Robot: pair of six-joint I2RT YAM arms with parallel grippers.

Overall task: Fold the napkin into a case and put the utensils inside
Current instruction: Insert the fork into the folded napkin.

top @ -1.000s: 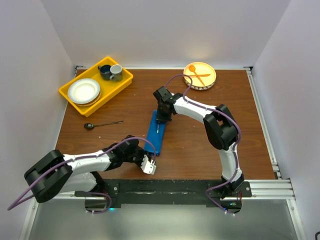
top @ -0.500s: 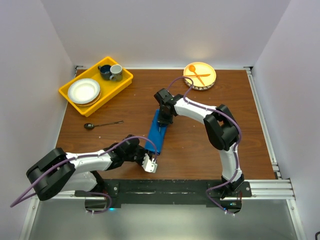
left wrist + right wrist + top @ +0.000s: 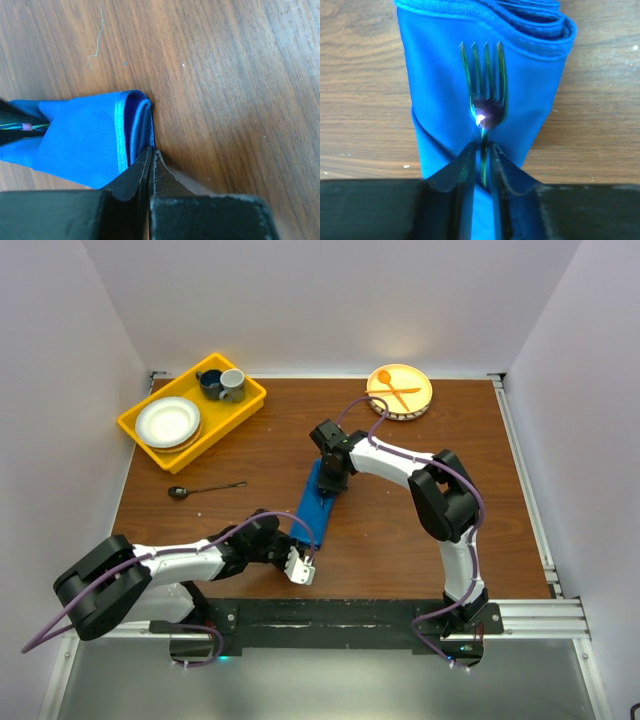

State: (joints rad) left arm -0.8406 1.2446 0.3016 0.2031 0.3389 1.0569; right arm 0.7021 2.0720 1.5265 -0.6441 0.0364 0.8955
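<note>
One blue case (image 3: 315,508), slantwise near the middle of the tabletop (image 3: 480,520). On its far end, fork (image 3: 483,100), tines flat on the cloth, handle running back between the fingers of the right gripper (image 3: 482,147), jaws parted slightly on either side of it. At its near end, left gripper (image 3: 151,155) pinched closed on the cloth edge. Spoon (image 3: 205,488) alone toward the left edge, well apart from the case. Yellow tray (image 3: 140,445) with white plate (image 3: 167,422) and cups (image 3: 222,384) in the far left corner; pale yellow plate (image 3: 425,390) at the far edge.
</note>
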